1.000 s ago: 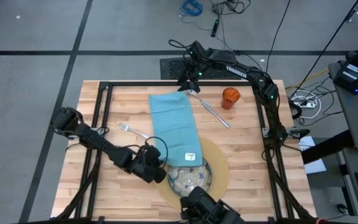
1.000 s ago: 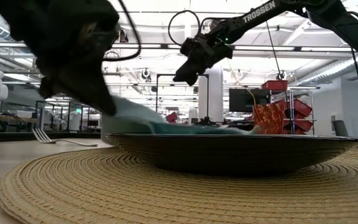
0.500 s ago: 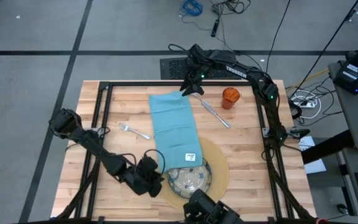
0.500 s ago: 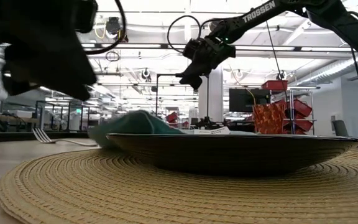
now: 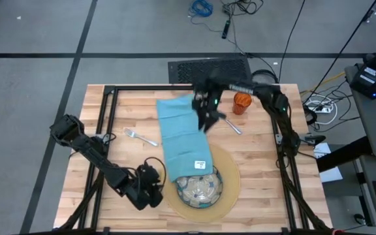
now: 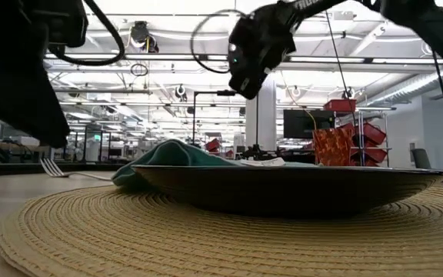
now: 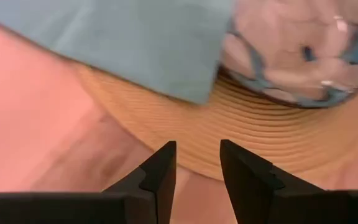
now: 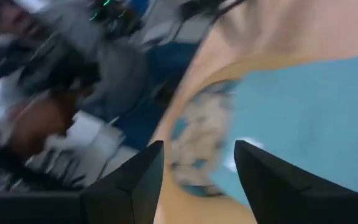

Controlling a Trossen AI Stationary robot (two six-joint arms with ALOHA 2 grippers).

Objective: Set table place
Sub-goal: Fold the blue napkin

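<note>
Pulled back toward the near-left of the table (image 5: 116,104) since a second ago, left gripper (image 5: 150,189) now off the teal napkin (image 5: 183,134); swung in over that napkin's far end meanwhile, right gripper (image 5: 204,116). Long teal cloth, white tag near its near end, draped from mid-table onto the patterned glass plate (image 5: 201,187) on the round tan mat (image 5: 230,183) — silver fork (image 5: 139,136) left of it, orange cup (image 5: 241,102) and more cutlery (image 5: 230,125) right. Left fingers (image 7: 160,177) parted, nothing between, napkin corner just ahead; right fingers (image 8: 135,180) partly open above the cloth.
</note>
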